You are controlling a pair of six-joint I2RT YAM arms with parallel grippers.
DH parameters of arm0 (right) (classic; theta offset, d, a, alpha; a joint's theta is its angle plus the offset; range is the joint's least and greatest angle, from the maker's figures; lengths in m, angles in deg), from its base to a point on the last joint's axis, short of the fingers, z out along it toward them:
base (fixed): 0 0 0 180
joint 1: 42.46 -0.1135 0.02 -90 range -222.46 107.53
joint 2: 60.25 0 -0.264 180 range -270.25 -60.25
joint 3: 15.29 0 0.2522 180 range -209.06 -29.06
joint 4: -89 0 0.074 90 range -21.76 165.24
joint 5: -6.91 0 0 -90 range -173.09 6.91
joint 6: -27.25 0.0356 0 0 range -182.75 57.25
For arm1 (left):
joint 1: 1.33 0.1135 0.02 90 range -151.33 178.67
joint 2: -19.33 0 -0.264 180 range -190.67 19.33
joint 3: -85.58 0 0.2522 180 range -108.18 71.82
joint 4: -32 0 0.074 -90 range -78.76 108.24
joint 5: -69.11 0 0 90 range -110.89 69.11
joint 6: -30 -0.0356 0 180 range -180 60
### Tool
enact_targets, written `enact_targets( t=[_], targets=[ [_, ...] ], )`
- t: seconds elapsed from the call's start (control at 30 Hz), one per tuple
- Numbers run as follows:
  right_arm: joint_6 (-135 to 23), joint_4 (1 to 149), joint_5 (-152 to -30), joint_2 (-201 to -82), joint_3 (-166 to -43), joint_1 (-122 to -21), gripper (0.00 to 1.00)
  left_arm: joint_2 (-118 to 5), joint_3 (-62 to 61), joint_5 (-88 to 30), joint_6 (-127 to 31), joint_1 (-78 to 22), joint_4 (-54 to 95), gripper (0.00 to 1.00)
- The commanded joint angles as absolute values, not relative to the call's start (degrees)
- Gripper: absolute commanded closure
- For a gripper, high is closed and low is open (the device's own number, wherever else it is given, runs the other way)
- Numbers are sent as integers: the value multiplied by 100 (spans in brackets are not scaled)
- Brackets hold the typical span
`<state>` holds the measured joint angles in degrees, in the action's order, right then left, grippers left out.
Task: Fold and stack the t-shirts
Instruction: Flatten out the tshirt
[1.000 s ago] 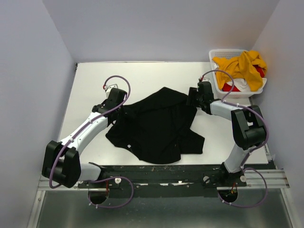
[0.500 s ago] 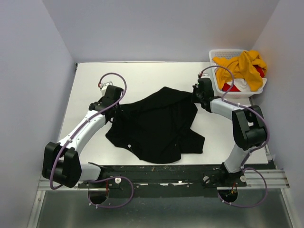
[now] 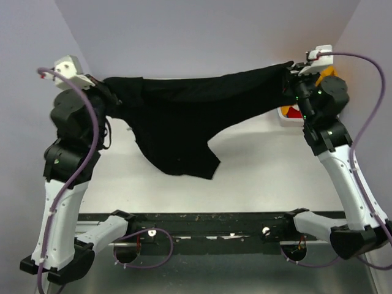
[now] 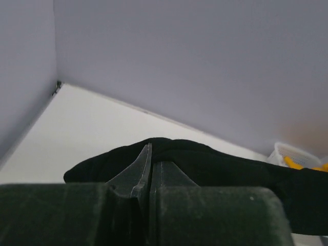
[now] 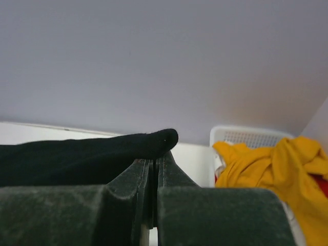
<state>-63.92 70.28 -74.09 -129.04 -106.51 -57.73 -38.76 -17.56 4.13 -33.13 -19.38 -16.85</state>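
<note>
1. Large plain black cloth t-shirt (image 3: 184, 116) hangs stretched across upper part of top view, from upper left to upper right, raised over white bench (image 3: 263, 177). Loose lower folds droop toward frame centre; can't tell if lowest fold touches bench.
2. L tool (image 3: 103, 90), upper left of top view: jaws pinched tight on one end of black shirt. L wrist view shows cloth bunched over the closed tips.
3. R tool (image 3: 289, 72), upper right: jaws clamped on the other end. In R wrist view, cloth end pokes past tips.
4. White slatted plastic basket (image 5: 246, 136), right side of R wrist view, holds crumpled mustard-yellow t-shirt (image 5: 266, 159); red cloth (image 5: 320, 187) at far right edge. In top view, basket mostly hidden behind R arm.
</note>
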Motion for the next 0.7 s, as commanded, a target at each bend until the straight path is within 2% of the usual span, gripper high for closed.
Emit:
enact_targets(
  t=[0.0, 0.23, 0.43, 0.53, 0.67],
  targets=[
    [-7116, 6592, -8157, -12250, -10995, -5749, 99, -3622, -2780, 399, -4079, -1891, -1897, 100],
    [-7082, 5717, -9046, -12033, -12098, -5749, 99, -3277, -3776, -511, -4704, -1891, -1971, 100],
    [-6864, 5640, -8725, -12389, -12204, -5748, 99, -3310, -3509, -177, -4894, -1891, -1659, 100],
    [-6840, 5731, -8253, -12877, -12187, -5746, 99, -3720, -3276, 120, -5083, -1887, -1314, 100],
    [-6842, 6004, -7430, -13860, -12343, -5749, 99, -5005, -3828, 400, -5324, -1702, -1320, 100]
  ],
)
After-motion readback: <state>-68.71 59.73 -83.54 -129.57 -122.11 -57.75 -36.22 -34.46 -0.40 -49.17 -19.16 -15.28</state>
